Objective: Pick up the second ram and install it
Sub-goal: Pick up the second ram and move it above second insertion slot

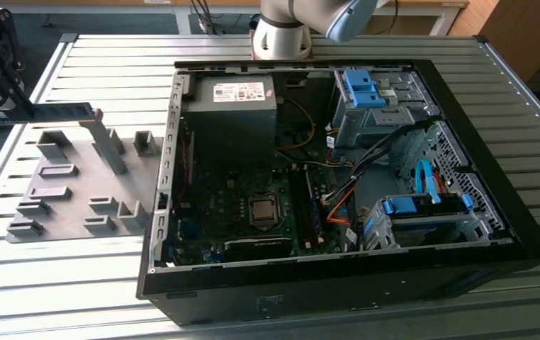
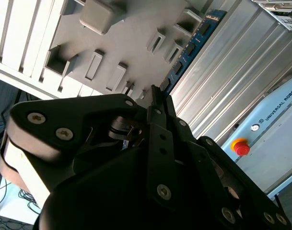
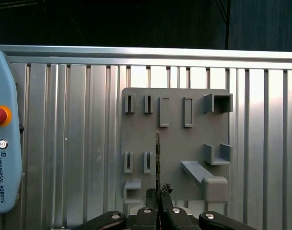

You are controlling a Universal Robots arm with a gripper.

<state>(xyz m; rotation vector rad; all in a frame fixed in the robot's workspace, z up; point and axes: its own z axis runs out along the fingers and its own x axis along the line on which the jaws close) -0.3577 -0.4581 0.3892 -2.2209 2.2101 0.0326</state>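
— Ok, gripper (image 3: 158,192) clamped on middle of the second ram (image 1: 62,111); stick juts out ahead of it, over the grey holder plate (image 3: 174,143).
— Worry imo: mid-stick hold, but it may pivot/slip, or far tip snags a holder block (image 1: 109,145).

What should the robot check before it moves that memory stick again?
1. Gripper shut on the second ram: ok, pinched edge-on in the first wrist view.
2. Stick out of the grey holder tray: ok, it looks lifted above it in the exterior view.
3. Stick end clear of the tall grey block: cannot tell.
4. Computer case open on top: ok.
5. Memory slots free: cannot tell.
6. Orange cables away from the slots: cannot tell; they lie close beside them.
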